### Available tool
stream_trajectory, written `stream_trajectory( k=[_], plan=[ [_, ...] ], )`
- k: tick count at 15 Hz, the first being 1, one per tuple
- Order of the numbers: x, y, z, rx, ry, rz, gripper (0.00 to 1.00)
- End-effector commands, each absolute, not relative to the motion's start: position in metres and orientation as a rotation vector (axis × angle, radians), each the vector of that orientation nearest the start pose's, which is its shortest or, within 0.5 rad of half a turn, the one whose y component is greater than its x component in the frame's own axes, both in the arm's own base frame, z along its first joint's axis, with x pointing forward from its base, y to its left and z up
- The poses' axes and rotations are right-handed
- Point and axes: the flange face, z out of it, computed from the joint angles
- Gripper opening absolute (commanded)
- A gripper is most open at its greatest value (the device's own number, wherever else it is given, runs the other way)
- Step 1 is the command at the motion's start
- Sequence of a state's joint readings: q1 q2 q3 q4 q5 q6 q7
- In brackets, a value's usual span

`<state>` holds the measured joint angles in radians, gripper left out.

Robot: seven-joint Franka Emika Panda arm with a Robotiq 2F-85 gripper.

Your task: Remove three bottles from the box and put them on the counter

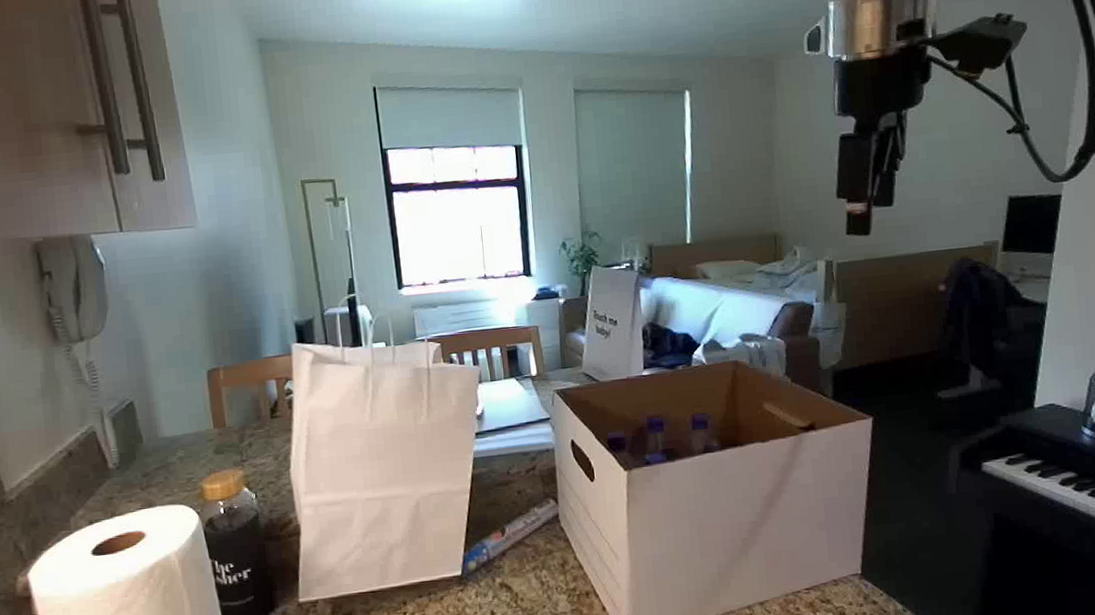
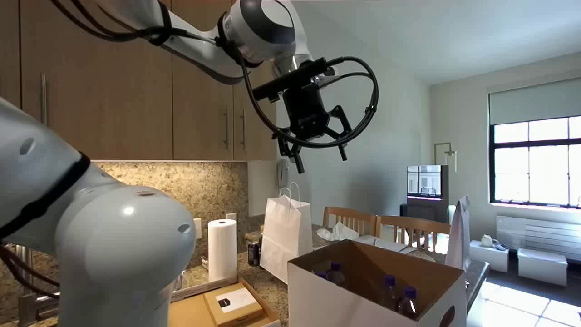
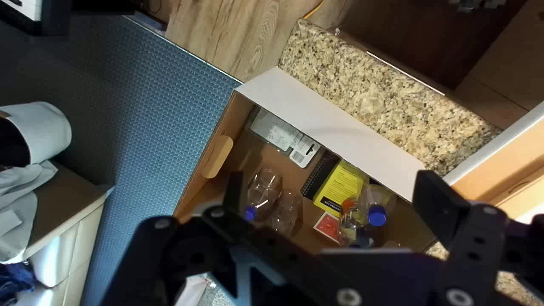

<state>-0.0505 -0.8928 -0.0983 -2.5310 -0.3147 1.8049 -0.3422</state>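
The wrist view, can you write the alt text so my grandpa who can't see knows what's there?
An open cardboard box, seen from above, holds clear plastic bottles, some with blue caps showing, plus a yellow item and a red card. The black tool is in front, jaws open and holding nothing. Speckled counter shows at the upper right.
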Motion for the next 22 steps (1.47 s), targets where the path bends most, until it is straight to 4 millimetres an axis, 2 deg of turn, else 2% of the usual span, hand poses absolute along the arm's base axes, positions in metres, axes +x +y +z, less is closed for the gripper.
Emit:
stream_trajectory(
  k=[1,10,12,13,14,16,18,20,21,22],
  plan=[
    [0.293,-0.077,0.563,-3.371,-0.46,-0.182,1.0],
    [0.293,-0.077,0.563,-3.371,-0.46,-0.182,1.0],
    [0.306,-0.076,0.561,-3.384,-0.476,-0.164,1.0],
    [0.318,-0.079,0.558,-3.424,-0.438,-0.144,1.0],
    [0.336,-0.083,0.55,-3.435,-0.443,-0.038,1.0],
    [0.357,-0.092,0.536,-3.454,-0.457,0.081,1.0],
    [0.38,-0.104,0.524,-3.376,-0.526,0.192,1.0],
    [0.4,-0.115,0.52,-3.248,-0.634,0.179,1.0],
    [0.407,-0.12,0.519,-3.194,-0.665,0.184,1.0],
    [0.39,-0.109,0.515,-3.282,-0.591,0.168,1.0]
  ],
)
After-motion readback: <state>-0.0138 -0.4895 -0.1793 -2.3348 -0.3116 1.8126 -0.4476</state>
